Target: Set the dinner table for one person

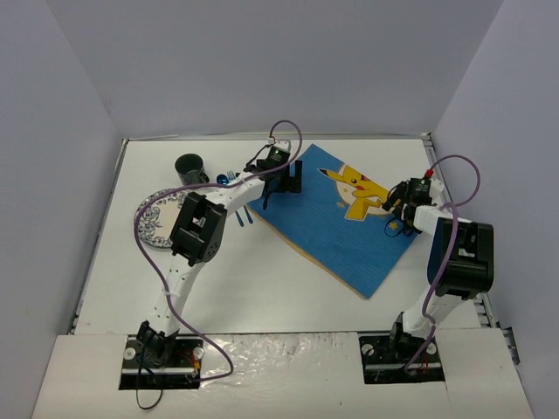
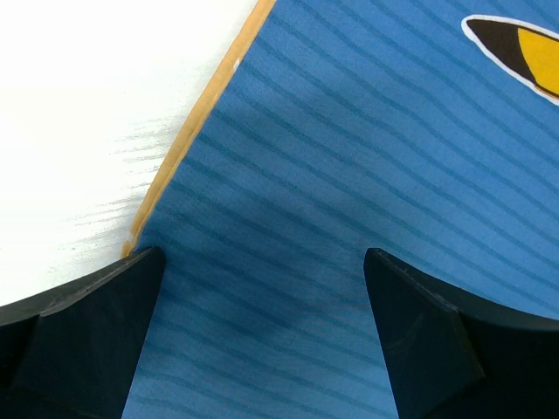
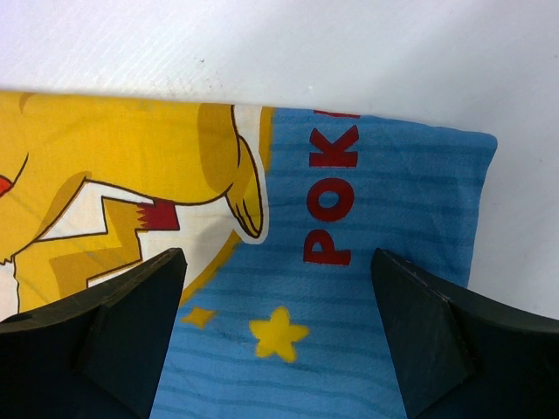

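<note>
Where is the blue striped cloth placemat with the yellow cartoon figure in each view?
Top external: blue striped cloth placemat lies diagonally, right of centre.
Left wrist: placemat fills right and bottom, tan edge upper left.
Right wrist: placemat fills the lower part, corner at right.
Shared landmark: yellow cartoon figure; ear tip top right in left wrist, body at left in right wrist.

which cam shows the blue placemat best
Top external: the whole blue placemat shows, lying askew. The left wrist view catches only striped cloth, a tan edge and the figure's ear tip; the right wrist view only a corner with the yellow figure and red letters.
</note>
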